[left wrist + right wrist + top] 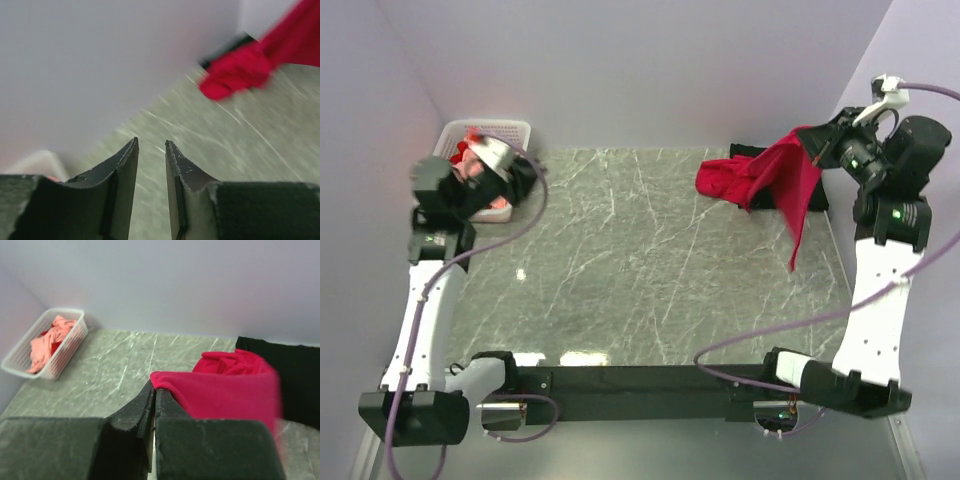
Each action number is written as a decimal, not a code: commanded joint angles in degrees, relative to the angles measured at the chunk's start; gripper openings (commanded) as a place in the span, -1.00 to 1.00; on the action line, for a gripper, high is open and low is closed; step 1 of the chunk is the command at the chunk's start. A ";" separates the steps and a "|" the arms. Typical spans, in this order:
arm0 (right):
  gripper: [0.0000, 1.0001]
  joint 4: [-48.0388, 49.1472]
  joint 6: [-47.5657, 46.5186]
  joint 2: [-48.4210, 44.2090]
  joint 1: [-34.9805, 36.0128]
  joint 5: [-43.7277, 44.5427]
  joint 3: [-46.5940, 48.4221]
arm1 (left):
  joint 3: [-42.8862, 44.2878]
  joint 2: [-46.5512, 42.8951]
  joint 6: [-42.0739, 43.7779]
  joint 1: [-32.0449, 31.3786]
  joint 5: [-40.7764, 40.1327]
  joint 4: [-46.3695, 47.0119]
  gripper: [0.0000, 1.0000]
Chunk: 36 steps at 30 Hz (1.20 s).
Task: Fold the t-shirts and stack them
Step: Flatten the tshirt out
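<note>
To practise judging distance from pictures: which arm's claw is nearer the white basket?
Left. The left claw is above the basket in the far left corner; the right claw is across the table at the far right, gripping the red shirt.

Right tool [154, 390], bottom centre: 2 dark fingers pressed together, the hem of 1 crimson-red t-shirt [225, 390] pinched at their tips, the cloth spreading rightward and bunching into a mound beyond. 1 black t-shirt [295, 375] lies flat at far right on the counter [110, 375], partly under the red one. 1 white lattice basket [67, 352] stands at far left against the pale wall [175, 280], holding 1 crumpled salmon-pink t-shirt [47, 342].
</note>
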 commanded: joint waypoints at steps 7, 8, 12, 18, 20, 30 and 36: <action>-1.00 4.72 4.13 -4.04 9.00 -6.49 9.99 | -12.60 3.23 -4.72 -6.64 5.10 -0.14 -0.08; -1.00 3.32 4.13 -3.69 10.16 -5.53 11.75 | -13.65 2.71 -4.02 -8.48 3.88 -0.05 -0.06; -1.00 -1.08 2.73 -4.73 10.78 -6.14 16.59 | -15.59 2.79 1.43 -12.09 1.85 -1.10 -0.02; -1.00 -9.42 -5.09 -12.37 10.78 -4.56 10.82 | -19.89 9.02 3.28 -19.56 0.52 2.84 0.06; -1.00 -13.64 -8.34 -13.78 10.78 -2.81 7.65 | -20.95 12.35 2.93 -23.16 1.05 5.30 0.07; -1.00 -22.17 -22.84 -25.03 10.78 9.68 -7.39 | -14.10 30.21 7.85 -37.75 2.29 4.95 0.03; -1.00 -25.69 -26.89 -28.64 10.78 18.55 -11.96 | -12.87 35.13 8.90 -45.32 -0.09 7.95 0.08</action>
